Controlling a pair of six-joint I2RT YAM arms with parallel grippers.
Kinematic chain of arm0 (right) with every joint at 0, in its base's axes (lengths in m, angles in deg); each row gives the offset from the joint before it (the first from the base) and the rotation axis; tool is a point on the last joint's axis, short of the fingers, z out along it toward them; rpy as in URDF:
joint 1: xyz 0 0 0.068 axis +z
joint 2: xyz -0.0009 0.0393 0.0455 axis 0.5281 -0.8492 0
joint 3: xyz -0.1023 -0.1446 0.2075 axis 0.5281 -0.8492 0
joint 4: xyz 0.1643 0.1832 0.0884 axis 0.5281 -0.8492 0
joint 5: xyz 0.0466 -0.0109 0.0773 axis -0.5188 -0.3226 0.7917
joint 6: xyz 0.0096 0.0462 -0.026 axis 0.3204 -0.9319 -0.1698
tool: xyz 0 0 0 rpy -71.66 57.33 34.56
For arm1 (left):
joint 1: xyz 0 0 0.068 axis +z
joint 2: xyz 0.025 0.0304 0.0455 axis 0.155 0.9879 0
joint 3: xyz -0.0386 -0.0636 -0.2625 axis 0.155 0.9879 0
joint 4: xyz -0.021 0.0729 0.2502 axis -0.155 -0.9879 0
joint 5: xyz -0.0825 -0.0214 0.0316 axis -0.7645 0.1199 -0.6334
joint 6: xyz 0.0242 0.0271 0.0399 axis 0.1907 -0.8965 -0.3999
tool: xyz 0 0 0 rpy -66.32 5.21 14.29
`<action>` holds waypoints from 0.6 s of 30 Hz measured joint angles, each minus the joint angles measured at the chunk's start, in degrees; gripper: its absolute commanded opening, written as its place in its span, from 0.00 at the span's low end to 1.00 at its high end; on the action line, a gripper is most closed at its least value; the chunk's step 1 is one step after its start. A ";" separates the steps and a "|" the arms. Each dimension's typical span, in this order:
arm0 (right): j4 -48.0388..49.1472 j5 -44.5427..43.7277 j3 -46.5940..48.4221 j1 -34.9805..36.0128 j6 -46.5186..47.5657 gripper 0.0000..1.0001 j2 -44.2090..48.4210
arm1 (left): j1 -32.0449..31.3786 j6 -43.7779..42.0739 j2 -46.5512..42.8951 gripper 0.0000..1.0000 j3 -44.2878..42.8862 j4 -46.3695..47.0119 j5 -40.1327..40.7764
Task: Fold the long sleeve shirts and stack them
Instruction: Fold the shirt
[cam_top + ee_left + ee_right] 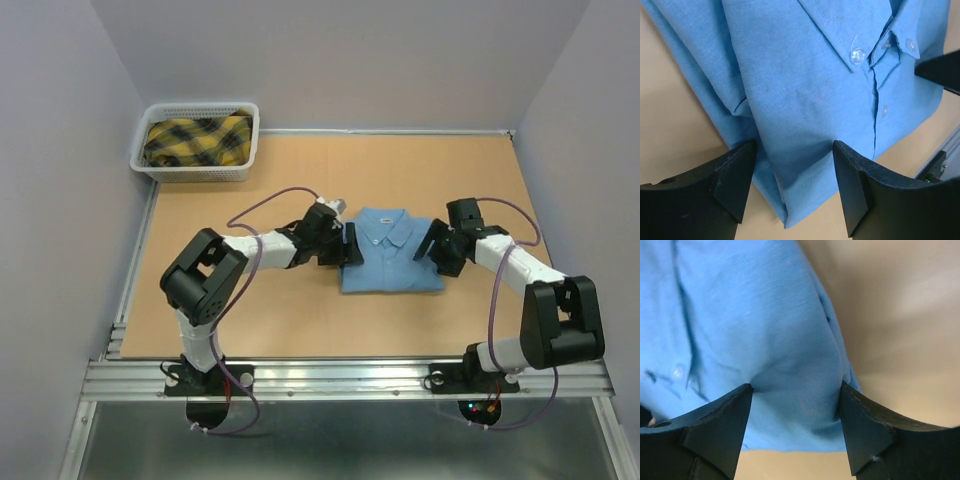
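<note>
Top cam: blue shirt [390, 255] sits mid-counter [300, 320], folded to a neat rectangle, collar on far side, so the fold looks abt done. Left hand [345, 245] and right hand [437, 250] flank it. Basket [195, 172] at far left holds a plaid cloth [197, 140]; no stack seen yet.

Left wrist: fingers [735, 175] spread, straddling shirt's edge.

Right wrist: fingers [865, 425] spread too, cloth bunched btw them, no firm pinch seen. Prob left to do: stacking.

Bright, even, diffuse light from above, faint soft shadows on the table [300, 320], left wrist view sharp on the shirt [805, 100] weave, right wrist view softer, blurred toward 2 o'clock
</note>
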 measured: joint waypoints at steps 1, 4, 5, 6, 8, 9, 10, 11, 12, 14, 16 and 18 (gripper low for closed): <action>0.20 0.46 -0.42 1.90 -0.90 0.73 1.11 | 0.79 -0.39 -1.46 0.75 1.60 -0.13 0.28; 1.11 1.31 -1.64 8.17 -3.98 0.74 4.55 | 4.94 -2.82 -7.96 0.78 7.87 -2.45 1.70; 1.18 1.81 -1.97 9.86 -4.74 0.74 5.75 | 5.84 -3.58 -9.38 0.80 8.79 -3.54 2.14; 1.07 2.16 -1.99 10.34 -5.03 0.75 6.40 | 7.02 -4.61 -10.84 0.80 9.35 -4.92 2.62; 1.27 2.05 -1.90 10.93 -5.14 0.76 8.37 | 9.14 -6.40 -13.75 0.80 9.53 -7.08 3.32; 1.27 1.90 -1.79 10.82 -5.09 0.76 8.83 | 9.68 -7.17 -15.15 0.80 9.35 -7.76 3.48; 1.01 1.75 -1.29 10.75 -4.79 0.76 9.05 | 9.94 -7.67 -16.04 0.80 9.05 -8.31 3.41; 0.90 1.44 -0.59 10.71 -4.37 0.76 9.05 | 10.27 -8.15 -16.81 0.76 8.48 -8.83 3.21; 1.27 1.46 2.29 10.23 -2.86 0.76 8.17 | 10.93 -9.25 -17.53 0.75 6.05 -9.20 2.82; 0.72 1.77 3.85 9.88 -1.03 0.75 7.23 | 11.78 -10.71 -16.98 0.73 4.11 -11.21 2.34; 1.33 2.32 6.40 9.53 1.03 0.75 4.48 | 12.70 -12.59 -15.08 0.70 1.05 -12.07 1.81; 2.23 2.78 8.04 9.29 2.78 0.75 2.38 | 14.03 -14.67 -12.04 0.68 -2.93 -12.07 1.33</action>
